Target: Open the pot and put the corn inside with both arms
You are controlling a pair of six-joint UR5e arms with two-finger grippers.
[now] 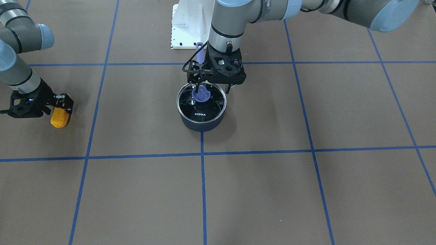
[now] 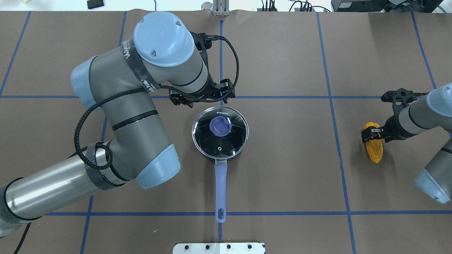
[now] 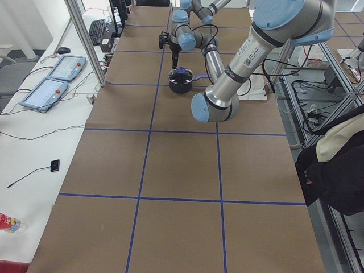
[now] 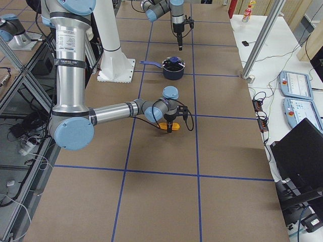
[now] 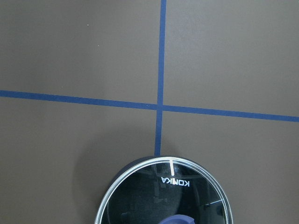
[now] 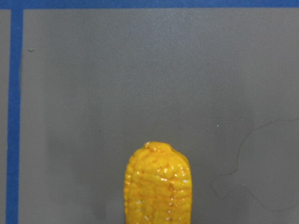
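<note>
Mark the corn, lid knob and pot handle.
corn (image 2: 374, 150): overhead exterior view, bare kernels at mid-cob.
lid knob (image 2: 220, 126): overhead exterior view, centre of the purple knob's top.
pot handle (image 2: 220, 183): overhead exterior view, midway along the purple-blue grip.

Brown tabletop w/ blue tape grid, white side bench, 2 pendants, alu posts

Blue tape lines grid the brown table. A white base plate sits at its near edge; two teach pendants lie on the far bench.
</note>
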